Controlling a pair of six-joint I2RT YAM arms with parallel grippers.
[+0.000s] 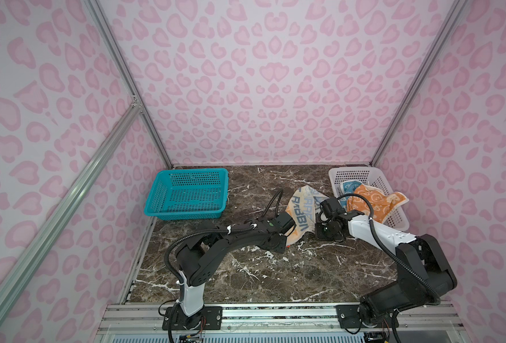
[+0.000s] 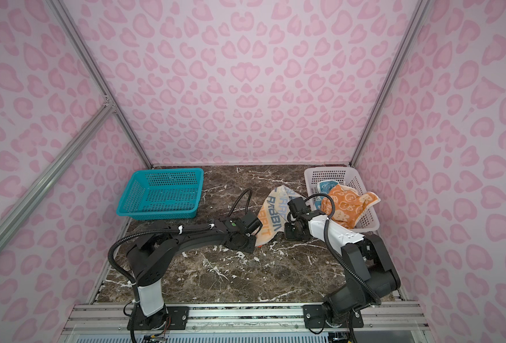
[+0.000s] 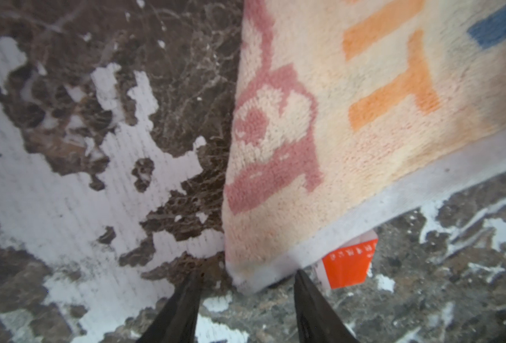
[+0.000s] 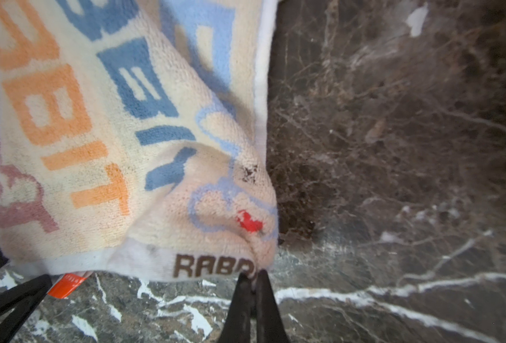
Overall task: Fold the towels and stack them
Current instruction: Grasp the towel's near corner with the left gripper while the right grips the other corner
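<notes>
- Holding the orange towel draped over its rim and the blue towel partly beneath, the white basket sits far right.
- Teal basket stands far left.
- Cream towel lies on the marble table between the arms.
- Right gripper pinches its hem; left gripper straddles a corner, jaws apart.
- Pink spotted walls enclose the table.

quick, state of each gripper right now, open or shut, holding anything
left gripper: open, jaws either side of the cream towel corner, not clamped
right gripper: shut on the cream towel's hem
</notes>
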